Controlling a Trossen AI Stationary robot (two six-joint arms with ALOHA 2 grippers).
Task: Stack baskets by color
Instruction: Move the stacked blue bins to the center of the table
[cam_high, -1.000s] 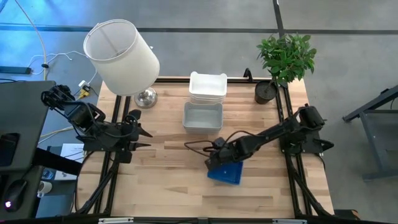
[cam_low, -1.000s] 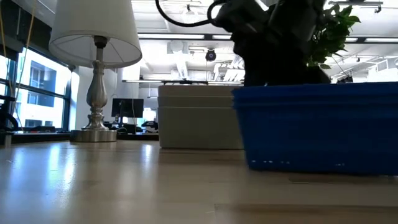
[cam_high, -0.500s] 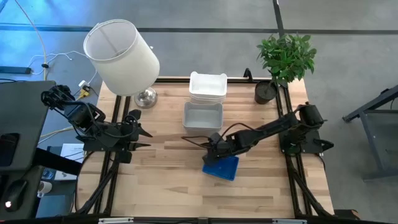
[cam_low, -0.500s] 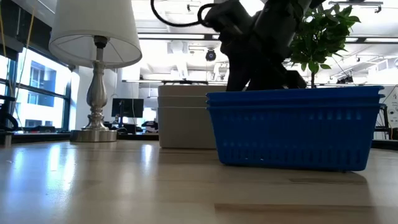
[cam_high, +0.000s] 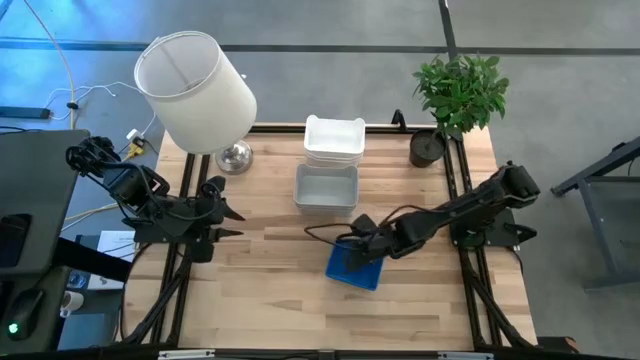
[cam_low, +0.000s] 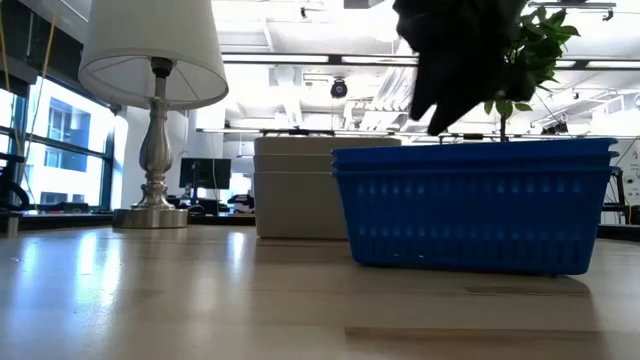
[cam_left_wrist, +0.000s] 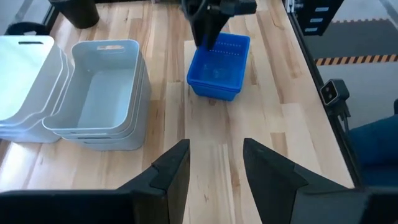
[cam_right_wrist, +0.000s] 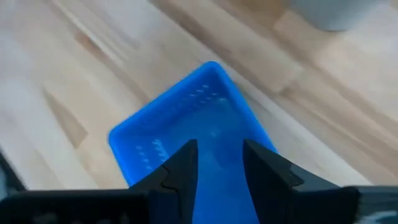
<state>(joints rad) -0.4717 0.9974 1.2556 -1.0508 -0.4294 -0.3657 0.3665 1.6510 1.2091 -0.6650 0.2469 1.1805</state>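
Blue basket stack (cam_high: 354, 267): tabletop, five o'clock of centre. We judge it light, stiff, slick; grip a rim wall. Right end effector (cam_high: 362, 250) above, spread, empty; left end effector (cam_high: 228, 222) spread.

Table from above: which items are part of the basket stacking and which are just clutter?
Job items:
white baskets, stacked
grey baskets, stacked
blue baskets, stacked, under the right gripper

Lying about:
lamp
potted plant
cables off the table's left edge
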